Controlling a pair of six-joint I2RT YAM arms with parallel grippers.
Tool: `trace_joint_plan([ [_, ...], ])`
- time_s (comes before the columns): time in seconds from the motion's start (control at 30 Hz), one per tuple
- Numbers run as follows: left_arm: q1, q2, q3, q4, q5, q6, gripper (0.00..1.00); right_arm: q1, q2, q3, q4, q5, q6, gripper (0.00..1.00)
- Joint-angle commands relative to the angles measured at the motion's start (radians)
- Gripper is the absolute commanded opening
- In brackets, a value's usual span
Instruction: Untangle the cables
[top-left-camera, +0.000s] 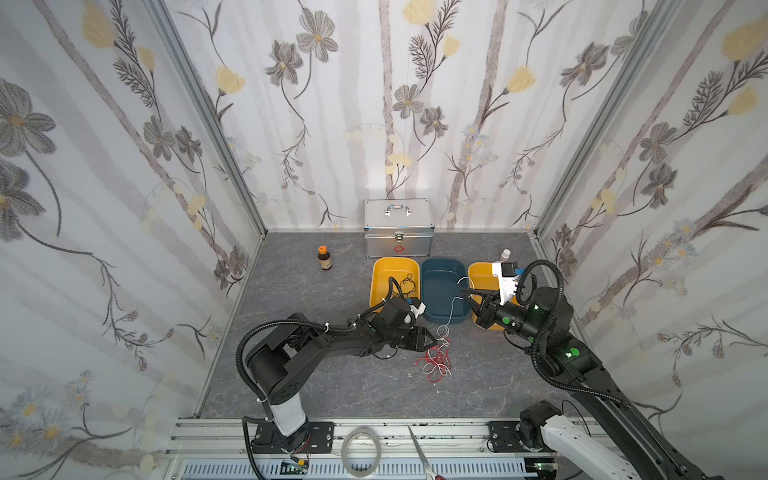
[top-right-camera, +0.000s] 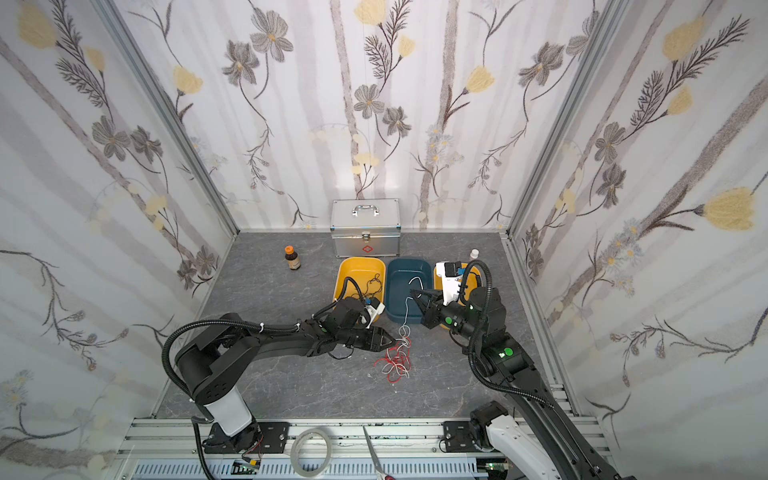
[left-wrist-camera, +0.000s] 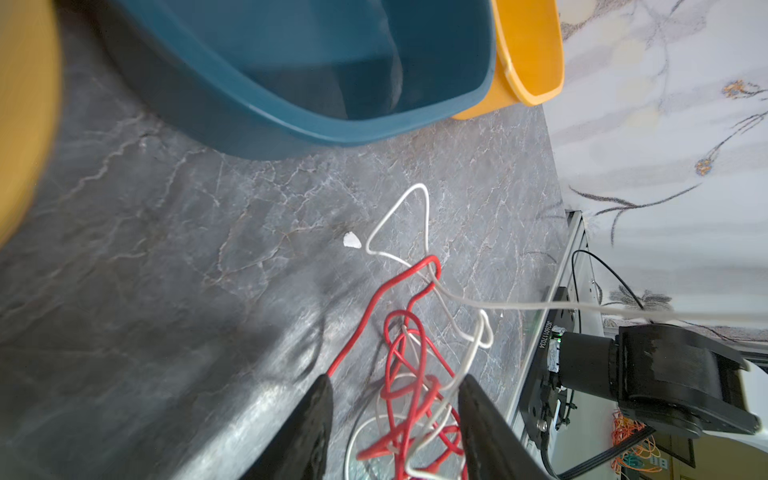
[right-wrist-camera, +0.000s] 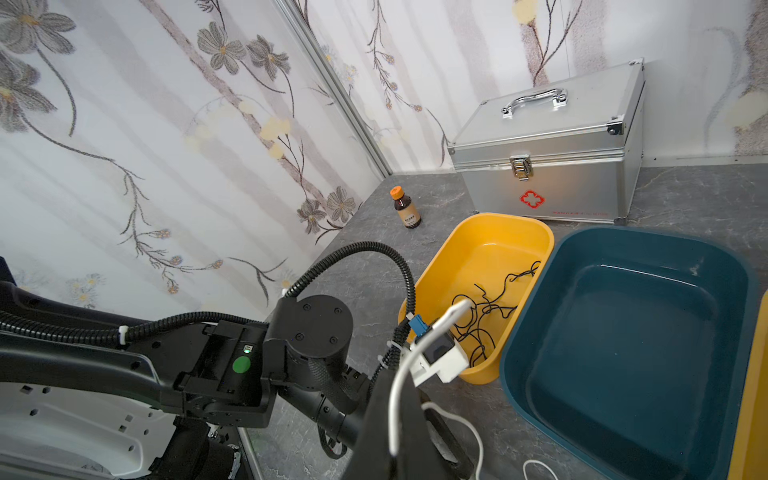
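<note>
A tangle of the red cable (top-left-camera: 434, 361) and white cable (top-left-camera: 444, 332) lies on the grey table in front of the bins. My left gripper (top-left-camera: 432, 340) is low over its far side, open, its fingers (left-wrist-camera: 322, 399) straddling red (left-wrist-camera: 430, 259) and white loops without pinching them. My right gripper (top-left-camera: 471, 293) hangs above the teal bin (top-left-camera: 428, 266), shut on the white cable (right-wrist-camera: 393, 419), which runs slack down over the bin's front to the tangle. The black cable (top-left-camera: 401, 284) lies curled in the left yellow bin (top-left-camera: 378, 274).
A second yellow bin (top-left-camera: 478, 270) stands right of the teal one, under my right arm. A silver first-aid case (top-left-camera: 399, 228) sits at the back wall, with a brown bottle (top-left-camera: 325, 258) to its left and a white bottle (top-left-camera: 505, 254) at the back right. A tape ring (top-left-camera: 360, 453) and scissors (top-left-camera: 419, 453) lie on the front rail.
</note>
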Motion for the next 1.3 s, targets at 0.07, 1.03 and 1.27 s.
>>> trace_joint_plan([
  [0.07, -0.003, 0.017, -0.015, 0.090, -0.006, -0.022, 0.35, -0.010, -0.028, 0.004, -0.011, 0.023, 0.014, 0.00],
  [1.03, 0.048, -0.366, -0.248, -0.080, -0.198, 0.008, 0.00, -0.342, -0.143, 0.075, -0.292, 0.435, 0.067, 0.00],
  [1.27, 0.047, -0.471, -0.263, -0.093, -0.149, 0.082, 0.00, -0.345, -0.105, -0.037, -0.171, 0.214, 0.104, 0.00],
])
